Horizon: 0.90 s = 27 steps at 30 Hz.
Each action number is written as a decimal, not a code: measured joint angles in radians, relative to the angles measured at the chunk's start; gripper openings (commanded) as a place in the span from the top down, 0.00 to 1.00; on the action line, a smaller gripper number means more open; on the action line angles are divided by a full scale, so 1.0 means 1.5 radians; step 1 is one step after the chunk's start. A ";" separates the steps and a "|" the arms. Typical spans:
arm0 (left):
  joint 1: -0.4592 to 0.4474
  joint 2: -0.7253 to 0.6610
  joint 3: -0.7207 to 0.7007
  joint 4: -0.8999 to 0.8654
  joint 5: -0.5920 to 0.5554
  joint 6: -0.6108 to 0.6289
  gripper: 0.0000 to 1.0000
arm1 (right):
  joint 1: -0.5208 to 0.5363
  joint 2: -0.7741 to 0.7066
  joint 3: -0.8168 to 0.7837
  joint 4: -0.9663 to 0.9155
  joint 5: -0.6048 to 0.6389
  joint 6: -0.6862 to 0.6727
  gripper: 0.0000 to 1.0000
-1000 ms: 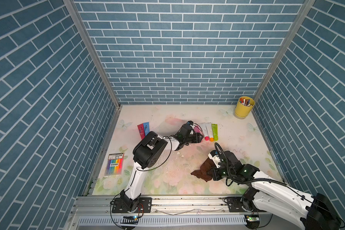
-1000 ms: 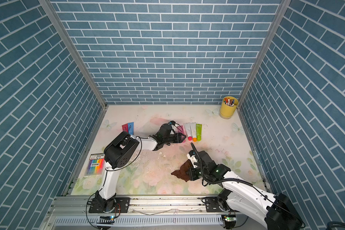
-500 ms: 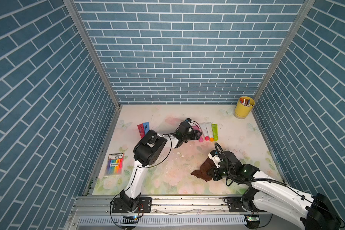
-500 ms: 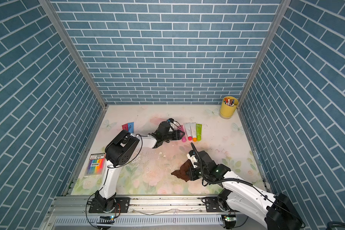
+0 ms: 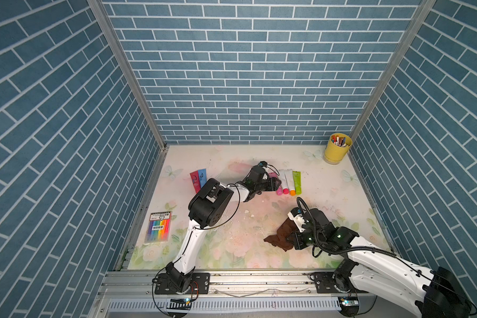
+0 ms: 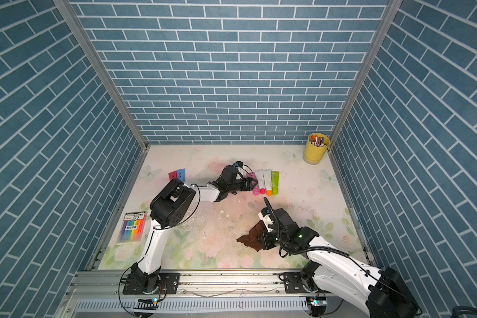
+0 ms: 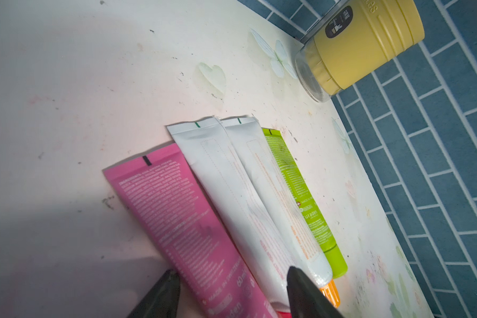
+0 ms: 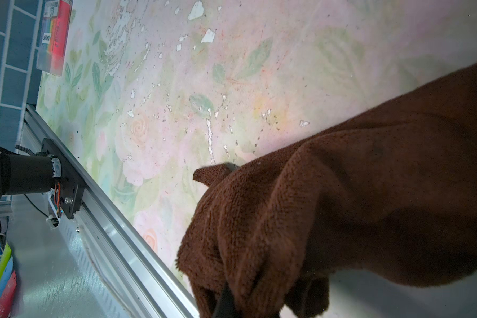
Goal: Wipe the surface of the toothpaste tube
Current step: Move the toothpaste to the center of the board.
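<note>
Floral tabletop [image 7: 66,82]: left end effector [image 7: 232,271] parted over pink "60 ml" tube [image 7: 171,209], right end effector [image 8: 265,302] clamping cloth [image 8: 369,192].

4 toothpaste tubes [image 7: 171,206] — 1 cloth [image 5: 280,236], 1 cup [image 5: 336,151], 1 marker pack [image 5: 158,227], 2 packets [image 5: 195,181].

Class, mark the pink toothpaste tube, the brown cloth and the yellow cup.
pink toothpaste tube [image 7: 174,217]: left wrist view, mid-body.
brown cloth [image 8: 369,192]: right wrist view, central fold.
yellow cup [image 5: 336,152]: in a top view, outer wall.

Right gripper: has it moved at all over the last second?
No. The right gripper, shut on the brown cloth, sits just as far from the front rail as before.
</note>
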 measured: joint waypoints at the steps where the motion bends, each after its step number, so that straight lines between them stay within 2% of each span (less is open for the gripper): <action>1: 0.000 0.002 0.003 -0.001 0.001 0.001 0.34 | 0.000 0.000 0.000 0.000 0.000 0.000 1.00; 8: -0.001 0.015 0.019 0.002 0.006 0.002 0.34 | 0.000 0.000 0.000 0.000 0.000 0.000 1.00; 14: -0.005 -0.007 -0.007 -0.002 -0.020 0.014 0.25 | 0.000 -0.001 0.000 0.000 0.003 0.000 1.00; 20: -0.007 -0.124 -0.110 -0.073 -0.106 0.040 0.22 | 0.000 -0.009 0.000 0.000 0.008 0.000 1.00; 27: -0.007 -0.318 -0.209 -0.139 -0.245 0.075 0.23 | 0.000 -0.021 0.000 -0.001 0.019 0.000 1.00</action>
